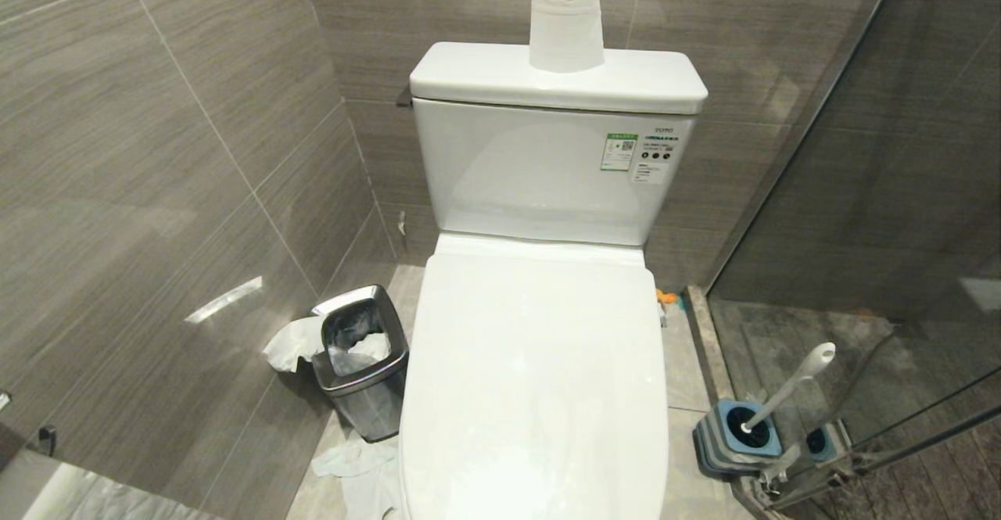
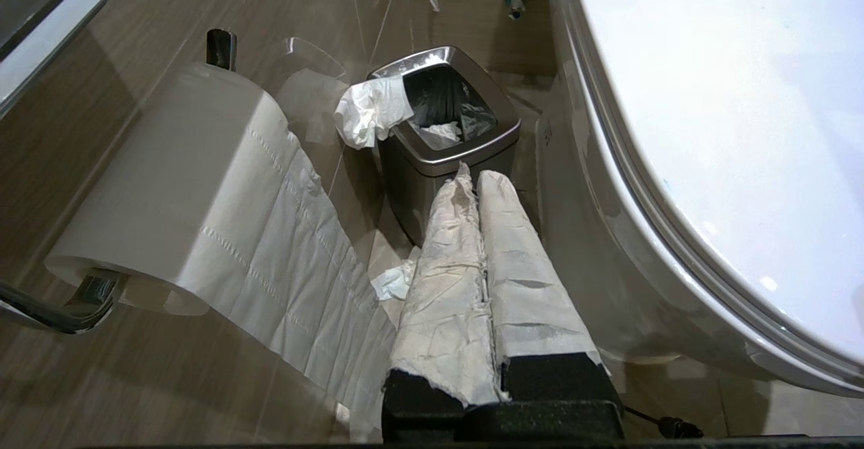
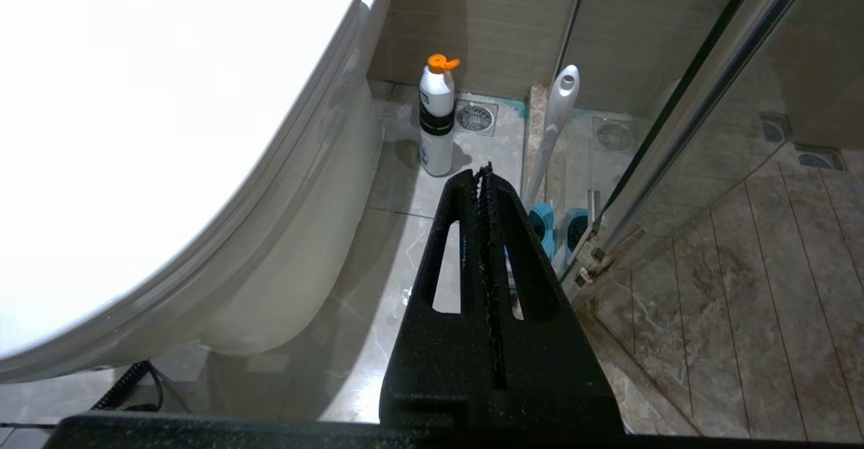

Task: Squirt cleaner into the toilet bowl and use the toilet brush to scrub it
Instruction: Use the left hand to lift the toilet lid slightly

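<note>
The toilet lid (image 1: 539,379) is closed. Both hands are clenched and empty: the left hand (image 2: 472,173) near a bin (image 2: 445,159), the right hand (image 3: 484,169) near the brush (image 3: 557,118) and bottle (image 3: 437,118).

One toilet (image 1: 539,364), lid shut. One toilet brush (image 1: 790,385) in one holder (image 1: 735,438). One steel bin (image 1: 364,364). Two paper rolls: one on the tank (image 1: 565,26), one wall-mounted (image 2: 175,179). One orange-capped bottle (image 3: 436,115).

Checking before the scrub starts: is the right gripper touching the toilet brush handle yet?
Apart. The right wrist view shows the shut right gripper short of the toilet brush, floor visible between them; the brush stands in its holder.
</note>
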